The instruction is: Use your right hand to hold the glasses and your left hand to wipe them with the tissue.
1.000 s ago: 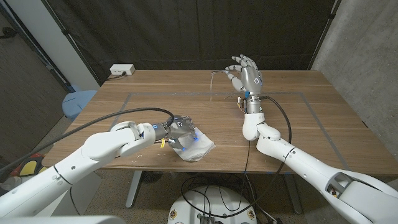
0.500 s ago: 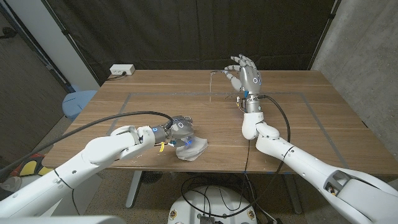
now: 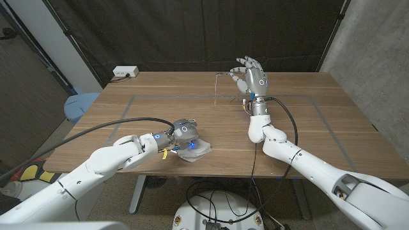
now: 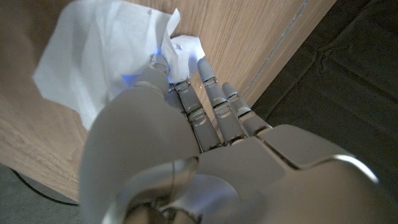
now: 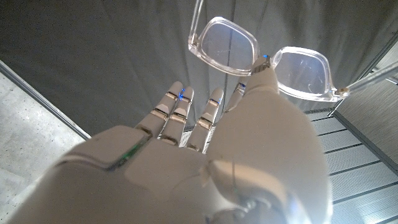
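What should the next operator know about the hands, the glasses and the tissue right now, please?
Right hand: raised above the far side of the table, holding the clear glasses at the bridge; the other fingers are spread.
Left hand: down at the near table edge, gripping the white tissue, which lies bunched on the wood.
Done: glasses picked up, tissue grasped.
Left: lift the tissue, bring it over to the glasses and wipe the lenses. The hands are far apart.

A wooden table [image 3: 307, 121] (marked with a faint taped rectangle [image 3: 131, 101]) carries a crumpled white tissue [image 3: 198, 152] at its near edge, with the left hand [image 3: 183, 134] pressing on it, and a white power strip [image 3: 125, 72] at its far left corner.
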{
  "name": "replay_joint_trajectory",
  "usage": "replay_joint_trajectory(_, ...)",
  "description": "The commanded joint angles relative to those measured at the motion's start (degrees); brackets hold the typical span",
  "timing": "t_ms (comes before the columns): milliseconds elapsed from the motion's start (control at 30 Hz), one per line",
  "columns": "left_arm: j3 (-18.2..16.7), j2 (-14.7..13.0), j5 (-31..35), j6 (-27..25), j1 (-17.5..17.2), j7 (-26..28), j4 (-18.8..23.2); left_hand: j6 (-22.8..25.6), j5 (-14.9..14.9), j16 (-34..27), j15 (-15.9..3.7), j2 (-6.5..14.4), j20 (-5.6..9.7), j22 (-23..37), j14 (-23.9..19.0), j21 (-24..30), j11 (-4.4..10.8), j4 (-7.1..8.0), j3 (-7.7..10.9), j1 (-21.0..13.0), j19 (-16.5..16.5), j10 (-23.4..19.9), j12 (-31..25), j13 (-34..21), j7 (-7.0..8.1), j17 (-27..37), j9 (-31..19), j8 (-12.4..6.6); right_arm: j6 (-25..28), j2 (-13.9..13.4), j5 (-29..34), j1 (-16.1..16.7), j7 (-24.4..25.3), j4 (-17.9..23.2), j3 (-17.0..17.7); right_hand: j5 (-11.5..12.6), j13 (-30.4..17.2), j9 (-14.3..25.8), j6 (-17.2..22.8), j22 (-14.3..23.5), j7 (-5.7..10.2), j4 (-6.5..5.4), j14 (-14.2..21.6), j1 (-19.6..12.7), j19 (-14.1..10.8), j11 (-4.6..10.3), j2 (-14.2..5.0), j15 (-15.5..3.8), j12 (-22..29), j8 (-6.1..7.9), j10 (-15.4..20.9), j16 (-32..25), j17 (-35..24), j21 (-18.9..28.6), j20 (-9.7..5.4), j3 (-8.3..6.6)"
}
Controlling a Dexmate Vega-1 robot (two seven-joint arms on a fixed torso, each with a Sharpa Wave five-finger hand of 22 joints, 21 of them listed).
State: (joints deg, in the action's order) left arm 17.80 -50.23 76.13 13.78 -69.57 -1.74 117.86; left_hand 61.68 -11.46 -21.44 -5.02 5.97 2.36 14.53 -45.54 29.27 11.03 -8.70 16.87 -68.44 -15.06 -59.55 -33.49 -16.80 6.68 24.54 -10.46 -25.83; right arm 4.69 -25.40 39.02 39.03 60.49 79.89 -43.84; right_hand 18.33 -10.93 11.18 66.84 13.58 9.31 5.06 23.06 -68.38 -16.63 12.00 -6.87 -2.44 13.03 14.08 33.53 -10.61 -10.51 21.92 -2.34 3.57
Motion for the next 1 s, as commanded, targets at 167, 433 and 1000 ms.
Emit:
replay_joint_trajectory(167, -4.13, 8.57, -7.76, -5.14, -1.47, 23.67, -5.64, -0.12, -0.61, -0.39, -8.83, 0.26, 0.2, 0.34, -0.51, 0.81, 0.07, 0.03, -0.21, -1.35, -0.29, 0.06, -0.54, -1.01, 0.22, 1.25, -0.77, 0.1, -0.62, 0.22, -0.31, -0.51, 0.27, -1.3, -0.12, 0.54, -0.13, 1.71, 2.39, -0.02, 2.47, 0.08, 0.23, -0.41, 0.19, 0.25, -0.51, -10.85, -0.11, -0.17, 0.41, -0.11, -0.17, 0.37, -7.47, 0.54)
replay_joint_trajectory(433, -5.69, 10.34, -14.14, -3.76, -0.88, 24.94, -5.95, -0.52, -0.95, -0.02, -8.81, 0.51, -0.07, 0.56, -0.1, 1.27, 0.08, 0.35, -0.39, -1.75, -0.01, 0.66, -0.75, -1.82, -0.13, 2.04, -1.53, -0.09, 0.08, 0.47, 0.85, -1.46, 0.78, -2.7, -0.68, 0.59, -0.13, 1.79, 2.2, -0.03, 2.52, 0.07, 0.23, -0.55, 0.28, 0.25, -0.59, -10.86, -0.16, -0.27, 0.4, -0.11, -0.18, 0.42, -7.63, 0.74)
replay_joint_trajectory(1000, -9.33, 13.34, -30.17, 1.55, 1.27, 19.51, -7.08, -0.21, -1.31, 0.74, -8.79, 1.12, -0.24, 0.79, -0.23, 2.22, 0.02, 1.04, -0.63, -1.94, 0.19, 0.83, -1.62, -3.3, -1.73, 3.17, -2.44, -0.68, -9.03, 13.8, 23.24, 3.1, 3.51, -14.29, 17.26, 0.9, -0.11, 1.97, 1.55, -0.07, 2.59, 0.01, 0.37, -1.37, 0.23, 0.25, -1.22, -10.91, -0.37, -0.65, 0.27, -0.16, -0.22, 0.76, -8.23, 1.27)
